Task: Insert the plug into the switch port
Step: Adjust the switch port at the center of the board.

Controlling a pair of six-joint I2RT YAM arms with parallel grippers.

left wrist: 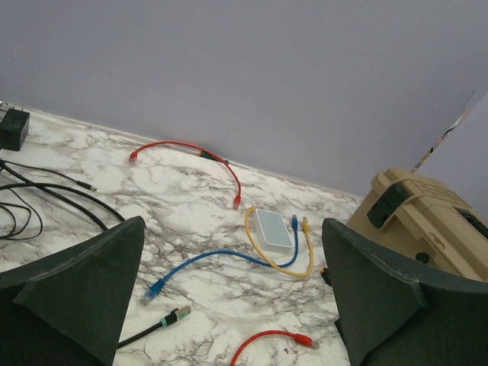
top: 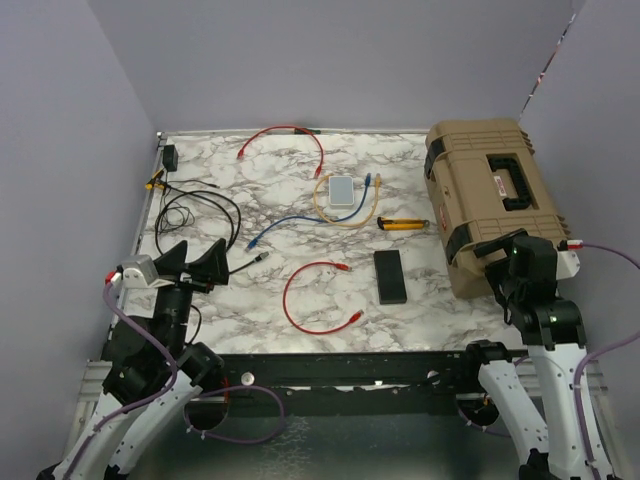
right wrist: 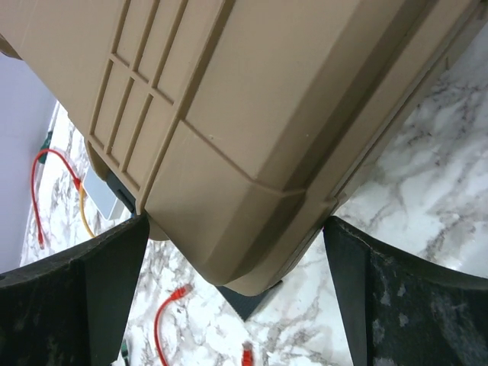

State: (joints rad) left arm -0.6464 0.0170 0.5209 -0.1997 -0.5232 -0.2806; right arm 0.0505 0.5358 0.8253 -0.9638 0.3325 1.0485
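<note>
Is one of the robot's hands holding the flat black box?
No, the switch lies alone on the table, apart from the open left gripper and the open right gripper.

**Top external view:** from high above the near edge, looking down and toward the far wall over the whole counter (top: pixel 300 215).
**Left wrist view:** over the near-left corner, facing far and right.
**Right wrist view:** close against the tan case (right wrist: pixel 252 114) at the right, facing left.
**Shared by all three views:** the grey-white box (top: pixel 342 191) and the far red cable (top: pixel 290 131).
</note>
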